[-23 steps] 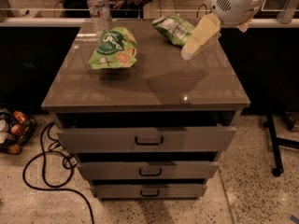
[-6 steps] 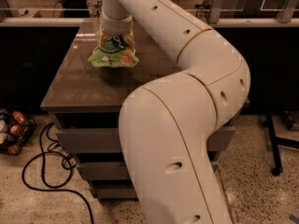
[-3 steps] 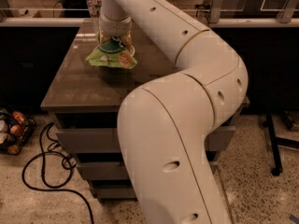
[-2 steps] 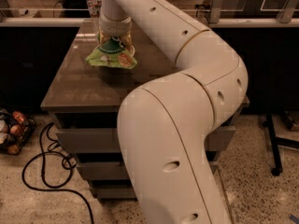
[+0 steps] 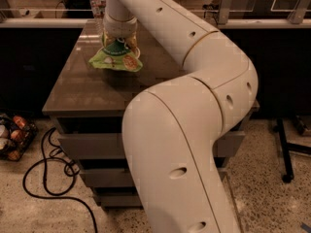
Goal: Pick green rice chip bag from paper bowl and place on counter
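The green rice chip bag sits at the back left part of the counter, its edges drooping and a dark shadow on the top beneath it. My gripper comes straight down onto the middle of the bag and is shut on its upper side. The paper bowl is hidden under the bag and the gripper. My large white arm crosses the view and covers the right half of the counter.
A clear water bottle stands at the counter's back left edge, close behind the gripper. The cabinet's top drawer is slightly out. Black cables and a basket of items lie on the floor left; a stand's base is at right.
The arm swung in from the right onto the bag. Over the last second the bag has shifted slightly left and up with the gripper.
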Robot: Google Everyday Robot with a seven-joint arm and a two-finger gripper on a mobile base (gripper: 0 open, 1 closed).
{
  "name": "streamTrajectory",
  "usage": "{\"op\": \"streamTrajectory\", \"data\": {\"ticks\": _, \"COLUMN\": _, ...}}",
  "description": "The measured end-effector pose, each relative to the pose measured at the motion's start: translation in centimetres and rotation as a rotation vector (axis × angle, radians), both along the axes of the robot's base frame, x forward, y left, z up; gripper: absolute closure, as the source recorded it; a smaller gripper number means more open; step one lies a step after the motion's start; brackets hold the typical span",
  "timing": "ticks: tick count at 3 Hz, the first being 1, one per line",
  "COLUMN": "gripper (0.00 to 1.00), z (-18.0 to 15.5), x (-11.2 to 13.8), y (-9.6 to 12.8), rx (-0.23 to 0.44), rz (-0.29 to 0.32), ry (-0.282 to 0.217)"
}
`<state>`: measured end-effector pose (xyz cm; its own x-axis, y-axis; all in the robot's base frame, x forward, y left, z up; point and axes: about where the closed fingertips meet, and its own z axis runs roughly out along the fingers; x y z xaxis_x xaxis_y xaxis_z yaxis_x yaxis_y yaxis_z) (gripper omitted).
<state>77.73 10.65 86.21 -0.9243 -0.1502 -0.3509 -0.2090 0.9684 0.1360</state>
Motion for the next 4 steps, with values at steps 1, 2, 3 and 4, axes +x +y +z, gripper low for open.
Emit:
{"op": "streamTrajectory", "data": {"ticks": 1, "gripper": 1.0, "z": 4.0, "x": 0.4, "y": -1.5, "rx": 0.016, "rz": 0.01, "ry": -0.078}}
{"op": "streamTrajectory", "data": {"ticks": 2, "gripper": 1.0, "z": 8.5, "x": 0.7, "y": -3.0, "rx": 0.027, "rz": 0.015, "ry": -0.167}}
{"op": "streamTrajectory", "data": {"ticks": 3, "gripper": 1.0, "z": 11.4, "x": 0.9, "y": -4.5, "rx": 0.037, "rz": 0.008, "ry": -0.226}}
{"op": "streamTrajectory", "data": {"ticks": 4, "gripper": 1.0, "z": 13.2, "x": 1.1, "y": -7.2, "rx": 0.043, "rz": -0.02, "ry": -0.266}}
